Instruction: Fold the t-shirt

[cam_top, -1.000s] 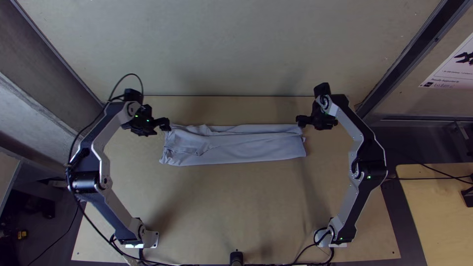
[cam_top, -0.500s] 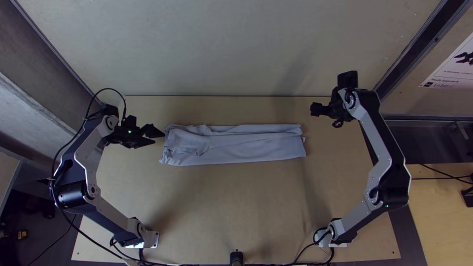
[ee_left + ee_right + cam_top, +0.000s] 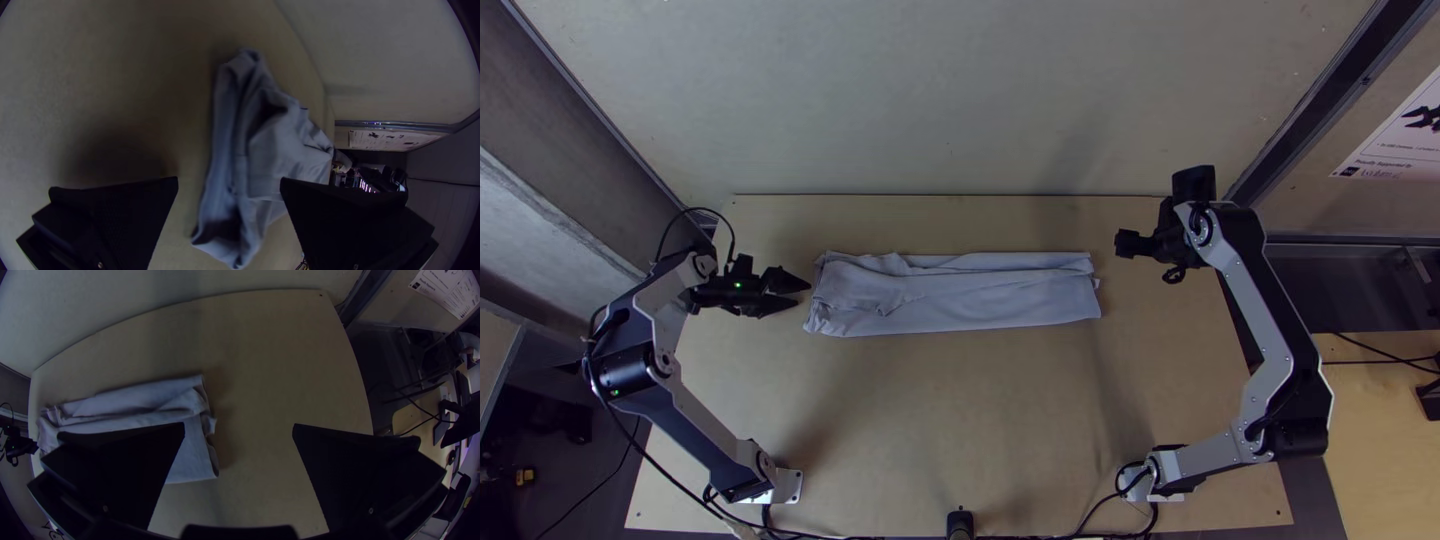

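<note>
Pale wood on the table [image 3: 960, 410] carries the t-shirt [image 3: 1000, 300], a long narrow folded strip, lying as it did a second ago. Since then, the left gripper [image 3: 803, 293] and the right gripper [image 3: 239, 424] have backed off its ends, fingers parted and empty, so the long fold seems finished, with end-to-end folding probably left.

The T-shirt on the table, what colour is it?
The folded cloth T-shirt is plain pale blue-grey, best seen in the top view.
</note>
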